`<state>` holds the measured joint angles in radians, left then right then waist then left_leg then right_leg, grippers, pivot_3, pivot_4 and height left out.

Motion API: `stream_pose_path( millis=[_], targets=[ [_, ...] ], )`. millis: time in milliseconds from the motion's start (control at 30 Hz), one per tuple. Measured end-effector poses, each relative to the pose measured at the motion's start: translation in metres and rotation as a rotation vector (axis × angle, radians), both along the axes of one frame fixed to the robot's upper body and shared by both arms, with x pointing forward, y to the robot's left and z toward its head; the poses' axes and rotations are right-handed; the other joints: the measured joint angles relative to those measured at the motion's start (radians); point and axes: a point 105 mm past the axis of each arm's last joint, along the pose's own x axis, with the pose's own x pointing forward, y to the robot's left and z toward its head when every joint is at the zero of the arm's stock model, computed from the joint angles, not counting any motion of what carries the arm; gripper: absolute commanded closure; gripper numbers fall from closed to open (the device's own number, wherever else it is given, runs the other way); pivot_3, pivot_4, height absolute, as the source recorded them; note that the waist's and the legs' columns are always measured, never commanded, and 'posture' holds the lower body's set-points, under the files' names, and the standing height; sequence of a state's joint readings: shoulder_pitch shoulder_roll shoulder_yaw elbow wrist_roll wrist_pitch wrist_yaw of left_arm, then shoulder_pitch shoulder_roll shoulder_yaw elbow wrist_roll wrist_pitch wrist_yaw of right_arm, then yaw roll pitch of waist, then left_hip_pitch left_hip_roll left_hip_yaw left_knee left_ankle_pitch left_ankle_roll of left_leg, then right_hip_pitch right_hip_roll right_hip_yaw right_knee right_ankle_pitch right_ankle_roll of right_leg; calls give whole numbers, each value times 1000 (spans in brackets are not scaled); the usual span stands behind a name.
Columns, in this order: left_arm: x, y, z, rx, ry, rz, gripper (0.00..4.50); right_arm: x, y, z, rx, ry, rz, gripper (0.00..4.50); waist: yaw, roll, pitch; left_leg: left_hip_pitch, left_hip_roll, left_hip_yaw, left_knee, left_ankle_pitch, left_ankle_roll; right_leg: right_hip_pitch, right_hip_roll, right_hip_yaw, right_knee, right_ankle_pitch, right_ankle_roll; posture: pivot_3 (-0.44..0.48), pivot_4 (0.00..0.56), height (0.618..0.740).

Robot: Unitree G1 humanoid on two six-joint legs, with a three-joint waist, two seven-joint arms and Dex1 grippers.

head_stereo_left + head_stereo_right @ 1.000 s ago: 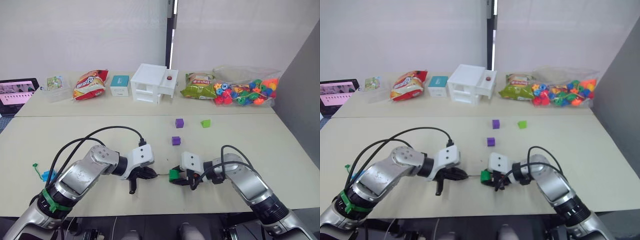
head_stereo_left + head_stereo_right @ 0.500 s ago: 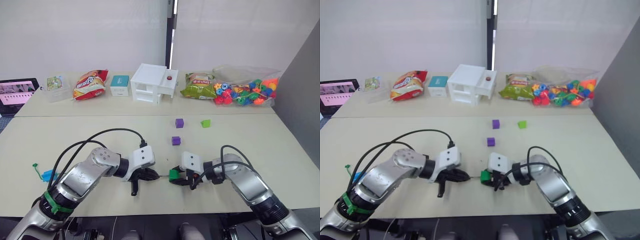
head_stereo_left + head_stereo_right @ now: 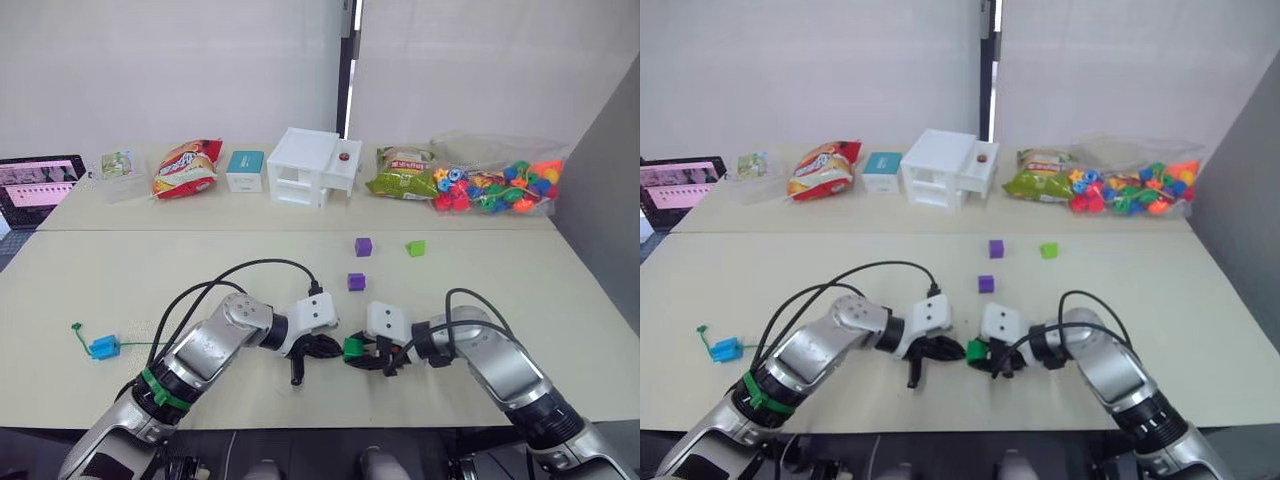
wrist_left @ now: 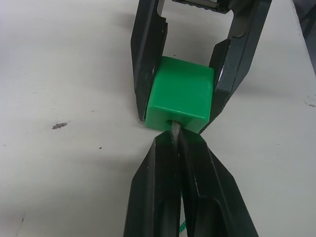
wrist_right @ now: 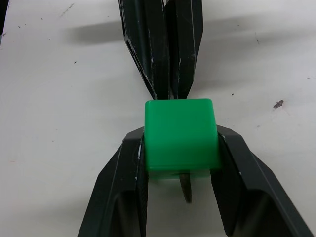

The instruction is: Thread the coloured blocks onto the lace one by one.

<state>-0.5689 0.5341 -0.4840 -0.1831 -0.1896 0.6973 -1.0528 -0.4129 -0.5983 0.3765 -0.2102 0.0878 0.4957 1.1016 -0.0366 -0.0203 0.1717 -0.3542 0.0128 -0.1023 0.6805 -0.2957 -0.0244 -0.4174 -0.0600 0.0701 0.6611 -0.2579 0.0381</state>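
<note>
My right gripper [image 5: 180, 140] is shut on a dark green block [image 5: 180, 134] just above the table. My left gripper [image 4: 175, 138] faces it, shut on the pale tip of the lace [image 4: 175, 127], which sits in the hole in the block's face. A thin grey point shows on the block's far side. The green lace [image 3: 140, 345] trails left over the table to a blue block [image 3: 103, 347] near its knotted end. Two purple blocks [image 3: 355, 282] [image 3: 363, 246] and a light green block [image 3: 416, 247] lie loose beyond my grippers.
On the back table stand a white drawer unit [image 3: 313, 166], a teal box [image 3: 244, 169], snack bags [image 3: 185, 167] [image 3: 401, 172], a clear bag of rounded beads [image 3: 495, 187] and a laptop [image 3: 30, 185] at far left. Black cables [image 3: 250, 275] loop over my left arm.
My left gripper has moved right with the lace tip, closing the gap to the dark green block. The right gripper has held the block still.
</note>
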Motion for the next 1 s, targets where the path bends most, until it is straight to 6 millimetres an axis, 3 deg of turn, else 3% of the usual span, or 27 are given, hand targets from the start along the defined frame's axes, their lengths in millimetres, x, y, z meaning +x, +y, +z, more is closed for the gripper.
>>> stream_pose_path(
  millis=[267, 433, 567, 900, 1000],
  targets=[
    [2, 15, 15, -53, -10, 8, 1967, 0, 2, 1, 6, -13, -10, 3300, -10, 0, 0, 0, 0, 0, -1, 0, 0, -2, 0, 0, 2, 0, 0, 0, 150, 740],
    [-5, 45, 23, -65, -13, -5, 1967, -3, 5, -1, 18, -14, -9, 3300, -10, 0, 0, 0, 1, 0, -1, 0, 0, -3, 1, 0, 2, 0, 0, 0, 150, 740],
    [-6, 57, 12, -51, -42, -12, 1967, -4, 5, -1, 17, -14, -9, 3300, -7, 0, 0, 0, 1, 0, -1, 0, 0, -2, 0, 0, 1, 0, 0, 0, 150, 740],
    [0, 59, -9, -33, -78, -19, 1967, -5, 6, -1, 19, -5, -26, 3300, -6, 0, 0, -1, 1, 0, -2, 0, 0, -3, 0, 0, 1, 0, 0, 0, 150, 740],
    [0, 57, -10, -37, -89, -27, 2791, -5, 5, -1, 17, -6, -29, 3300, -6, 0, 0, -1, 1, 0, -1, 0, 0, -3, 0, 0, 1, 0, 0, 0, 150, 740]
  ],
)
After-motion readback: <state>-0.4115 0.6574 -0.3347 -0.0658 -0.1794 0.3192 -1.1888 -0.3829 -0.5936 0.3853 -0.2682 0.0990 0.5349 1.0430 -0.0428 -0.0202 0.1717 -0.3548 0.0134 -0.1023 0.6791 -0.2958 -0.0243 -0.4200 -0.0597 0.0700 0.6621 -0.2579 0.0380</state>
